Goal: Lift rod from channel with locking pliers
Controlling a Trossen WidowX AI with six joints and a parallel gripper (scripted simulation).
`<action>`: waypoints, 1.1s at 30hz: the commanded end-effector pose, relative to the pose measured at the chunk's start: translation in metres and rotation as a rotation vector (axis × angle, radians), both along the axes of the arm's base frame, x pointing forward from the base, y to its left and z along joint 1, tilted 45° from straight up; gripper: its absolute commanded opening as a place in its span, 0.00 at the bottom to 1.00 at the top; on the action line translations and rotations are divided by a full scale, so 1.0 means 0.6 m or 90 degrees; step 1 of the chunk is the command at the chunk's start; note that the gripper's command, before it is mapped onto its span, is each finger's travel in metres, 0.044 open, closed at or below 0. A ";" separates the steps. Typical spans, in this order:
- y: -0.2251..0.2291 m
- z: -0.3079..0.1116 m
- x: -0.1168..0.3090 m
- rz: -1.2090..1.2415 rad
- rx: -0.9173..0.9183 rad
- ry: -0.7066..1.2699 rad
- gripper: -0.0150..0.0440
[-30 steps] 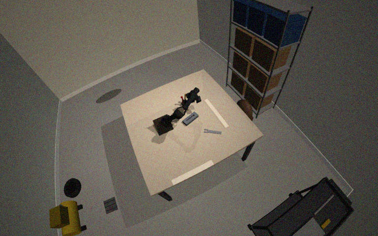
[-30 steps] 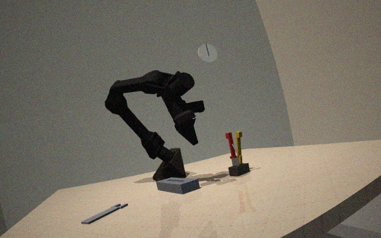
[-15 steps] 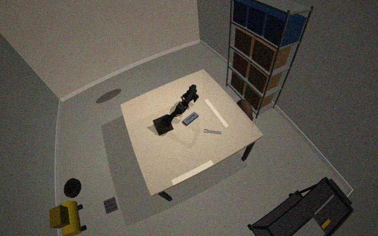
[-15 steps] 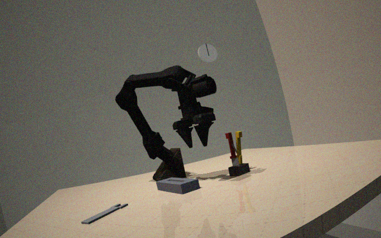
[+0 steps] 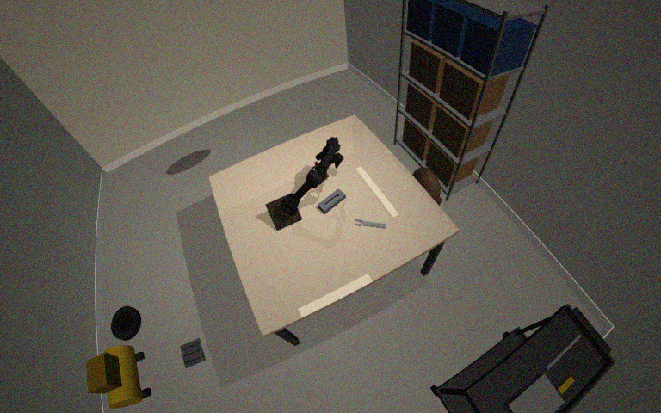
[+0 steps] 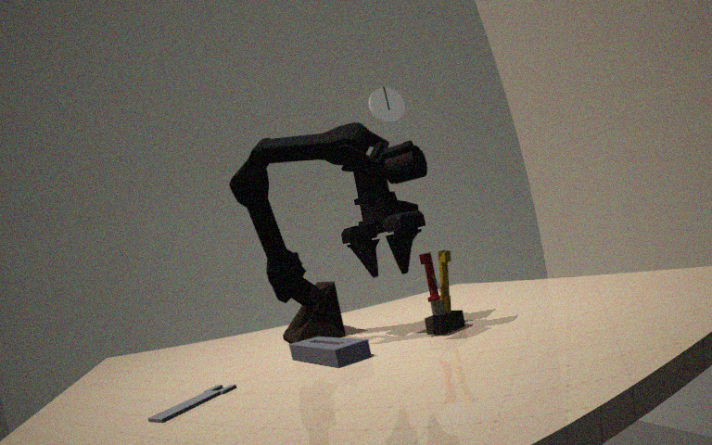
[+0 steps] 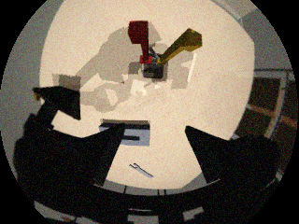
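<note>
Hovering above the bench [image 5: 292, 282] [image 6: 525, 340] [image 7: 224, 70], your hand [image 5: 329, 157] [image 6: 389, 274] [image 7: 156, 127] is wide open with nothing between its fingers, which point downward. In the exterior view you have it higher than the small black holster [image 6: 445, 324] [image 7: 153, 72] and off to one side. That holster bears the locking pliers [image 6: 437, 306] [image 7: 154, 57], jaw end down; their red handle [image 5: 316, 163] [image 6: 429, 275] [image 7: 138, 33] and yellow handle [image 6: 444, 278] [image 7: 187, 40] stand up and spread apart, neither one touched by your fingers.

You can see the blue-grey channel block [image 5: 324, 206] [image 6: 338, 355] [image 7: 144, 132] lying flat near the arm's base, its long narrow slot facing up. The slot looks dark inside, and you cannot make out the rod in it from these views. An open-ended wrench [image 5: 370, 224] [image 6: 191, 403] [image 7: 141, 170] lies flat on the bench, apart from the block.

Beyond the bench, you have a shelf rack [image 5: 476, 106] with blue bins [image 5: 475, 41] on top and brown boxes [image 5: 458, 87] on the levels below. A black cart [image 5: 492, 353] carries a small yellow item [image 5: 565, 385] and a pale flat piece.
</note>
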State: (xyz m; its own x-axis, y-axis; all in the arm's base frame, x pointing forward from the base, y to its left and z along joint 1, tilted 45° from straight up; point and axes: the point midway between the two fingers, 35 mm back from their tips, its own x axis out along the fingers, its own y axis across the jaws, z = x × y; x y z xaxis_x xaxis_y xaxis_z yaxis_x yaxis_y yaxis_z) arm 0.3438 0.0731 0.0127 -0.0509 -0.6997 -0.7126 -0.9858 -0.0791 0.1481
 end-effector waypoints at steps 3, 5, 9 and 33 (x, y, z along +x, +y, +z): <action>0.035 -0.029 -0.004 0.000 0.005 -0.005 1.00; 0.041 -0.036 -0.006 0.000 0.006 -0.006 1.00; 0.056 -0.058 -0.010 0.000 0.006 -0.006 1.00; 0.121 -0.127 -0.025 0.000 0.008 -0.006 1.00</action>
